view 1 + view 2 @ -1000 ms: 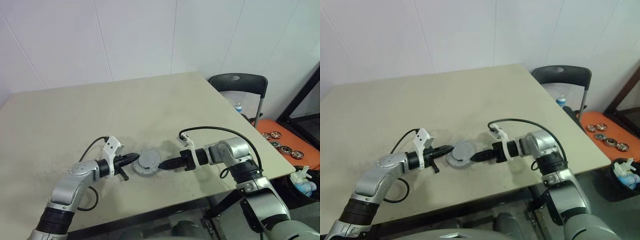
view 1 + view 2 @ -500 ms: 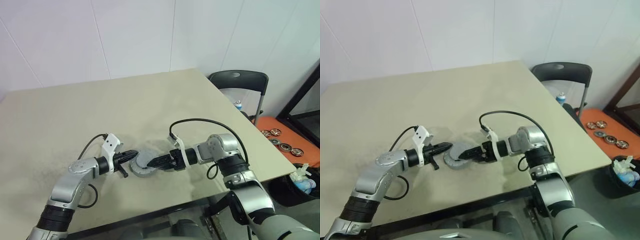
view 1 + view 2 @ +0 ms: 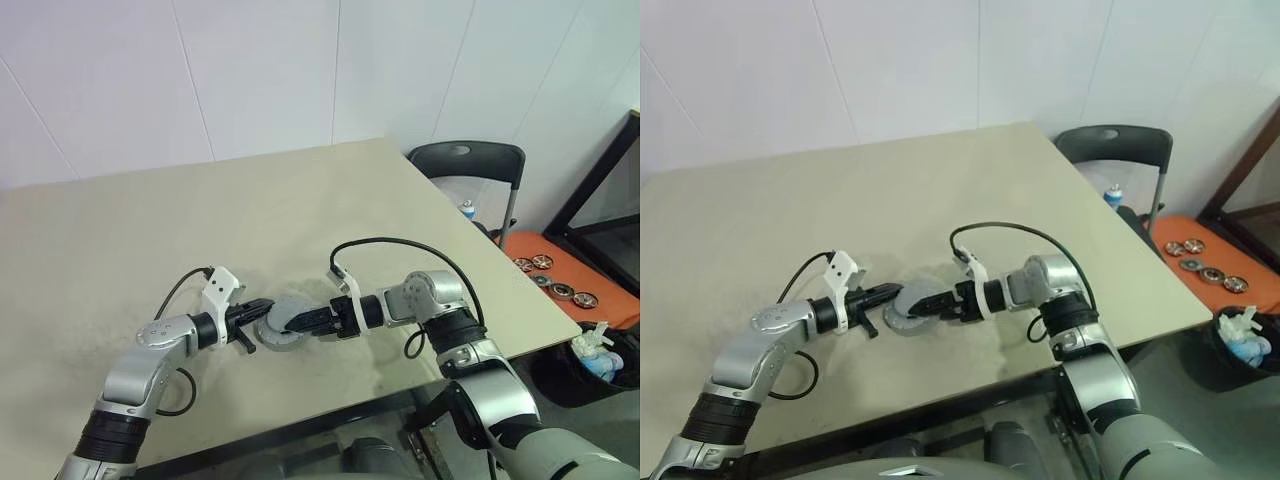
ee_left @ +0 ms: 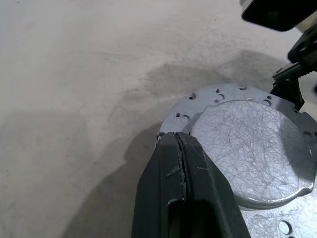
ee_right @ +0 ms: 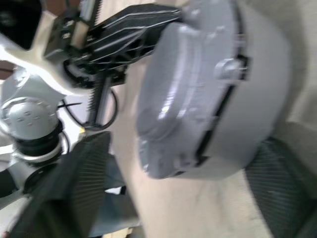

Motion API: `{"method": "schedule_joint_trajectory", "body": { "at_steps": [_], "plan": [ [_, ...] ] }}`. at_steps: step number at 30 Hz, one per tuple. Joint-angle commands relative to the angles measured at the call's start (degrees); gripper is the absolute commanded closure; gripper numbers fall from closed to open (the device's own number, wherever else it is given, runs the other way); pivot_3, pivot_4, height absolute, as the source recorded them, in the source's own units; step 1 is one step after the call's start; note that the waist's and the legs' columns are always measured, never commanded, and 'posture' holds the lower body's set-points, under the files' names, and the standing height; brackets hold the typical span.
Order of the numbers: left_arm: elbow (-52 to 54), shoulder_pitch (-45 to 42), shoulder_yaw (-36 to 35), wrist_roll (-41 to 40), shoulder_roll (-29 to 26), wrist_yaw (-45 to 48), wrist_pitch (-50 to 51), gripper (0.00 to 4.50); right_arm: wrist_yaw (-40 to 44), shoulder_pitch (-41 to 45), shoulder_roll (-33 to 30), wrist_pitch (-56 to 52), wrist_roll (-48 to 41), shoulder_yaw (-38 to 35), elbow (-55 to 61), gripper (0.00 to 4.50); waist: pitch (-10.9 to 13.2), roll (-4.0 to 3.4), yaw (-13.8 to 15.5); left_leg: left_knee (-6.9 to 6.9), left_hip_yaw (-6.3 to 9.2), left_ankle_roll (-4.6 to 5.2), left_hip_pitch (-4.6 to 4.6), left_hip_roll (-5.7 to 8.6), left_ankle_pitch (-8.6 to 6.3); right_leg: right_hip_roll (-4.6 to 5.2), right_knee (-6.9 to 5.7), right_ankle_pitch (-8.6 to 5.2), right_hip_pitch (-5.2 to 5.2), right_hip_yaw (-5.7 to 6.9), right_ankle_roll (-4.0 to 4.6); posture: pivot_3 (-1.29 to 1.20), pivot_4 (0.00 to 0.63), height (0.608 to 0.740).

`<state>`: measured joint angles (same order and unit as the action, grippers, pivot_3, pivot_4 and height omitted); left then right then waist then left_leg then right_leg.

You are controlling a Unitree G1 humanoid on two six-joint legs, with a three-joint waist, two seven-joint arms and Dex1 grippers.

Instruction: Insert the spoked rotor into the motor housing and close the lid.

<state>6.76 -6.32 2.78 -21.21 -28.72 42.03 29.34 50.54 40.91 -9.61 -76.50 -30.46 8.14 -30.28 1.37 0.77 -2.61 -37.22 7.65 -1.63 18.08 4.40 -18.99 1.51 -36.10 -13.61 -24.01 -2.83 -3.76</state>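
Note:
The round silver-grey motor housing (image 3: 278, 330) lies on the tan table (image 3: 130, 230) with the lid (image 4: 252, 144) down on it, plain scratched face up. A seam between the two halves (image 5: 223, 109) shows in the right wrist view. The spoked rotor is hidden. My left gripper (image 3: 263, 308) is shut, with its fingertips (image 4: 176, 139) against the housing's rim on the left side. From the right, my right gripper (image 3: 292, 322) reaches over the housing, open, with a finger (image 5: 84, 183) on either side of it.
A dark folding chair (image 3: 468, 160) stands past the table's right edge, with a small bottle (image 3: 466, 210) near it. Lower right is an orange surface (image 3: 560, 265) bearing small wheel-like discs, and a bin (image 3: 592, 362). The table's front edge runs close below both arms.
My right gripper has moved left from beside the housing to straddle it, and its fingers have narrowed a little. The left gripper has stayed put. The camera has shifted.

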Motion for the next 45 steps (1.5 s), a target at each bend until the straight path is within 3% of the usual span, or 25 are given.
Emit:
{"method": "schedule_joint_trajectory", "body": {
  "at_steps": [1, 4, 24, 37, 45],
  "plan": [
    [0.79, 0.11, -0.17, 0.07, 0.13, 0.28, -0.58, 4.5, -4.04, 0.14, 1.57, 5.74, 3.08, -0.32, -1.99, 1.7, 0.02, -0.05, 0.09, 0.0, 0.0, 0.0, -0.06, 0.0, 0.0, 0.0, 0.0, 0.01, 0.06, 0.0, 0.0, 0.0, 0.0, 0.74],
    [0.95, 0.33, -0.34, 0.09, 0.16, 0.38, -0.55, 4.5, -4.66, -0.11, 2.04, 8.25, 4.18, 0.33, -2.39, 2.07, 0.1, -0.36, 0.13, 0.15, 0.01, 0.01, -0.69, 0.0, -0.01, 0.01, 0.2, -0.15, 0.76, 0.02, -0.25, 0.0, 0.0, 0.74],
    [1.83, -0.23, -1.22, -0.46, -0.28, 1.46, 0.69, 4.5, -7.51, 1.52, 3.63, 12.51, 4.8, -2.93, -9.96, 2.09, 0.03, -0.62, 0.33, 0.14, 0.03, 0.06, -0.66, 0.01, -0.03, 0.03, 0.37, -0.14, 0.83, 0.05, -0.25, 0.0, 0.0, 0.74],
    [11.63, 3.73, -14.64, -9.95, -4.79, -0.16, 7.43, 4.5, -7.93, 3.89, 5.82, 11.96, 2.6, -10.02, -16.88, 2.11, 0.13, -0.77, 0.24, 0.27, 0.05, 0.17, -0.52, 0.01, -0.11, 0.04, 0.6, -0.01, 0.73, 0.06, -0.03, 0.0, 0.0, 0.74],
    [12.21, 6.75, -19.86, -13.13, -6.32, -1.62, 9.96, 4.5, -10.16, 6.74, 7.21, 5.46, -4.63, -21.81, -19.97, 2.11, 0.26, -0.91, 0.25, 0.26, 0.05, 0.21, -0.4, 0.01, -0.13, 0.04, 0.67, -0.01, 0.64, 0.06, -0.03, 0.0, 0.0, 0.74]
  ]
}}
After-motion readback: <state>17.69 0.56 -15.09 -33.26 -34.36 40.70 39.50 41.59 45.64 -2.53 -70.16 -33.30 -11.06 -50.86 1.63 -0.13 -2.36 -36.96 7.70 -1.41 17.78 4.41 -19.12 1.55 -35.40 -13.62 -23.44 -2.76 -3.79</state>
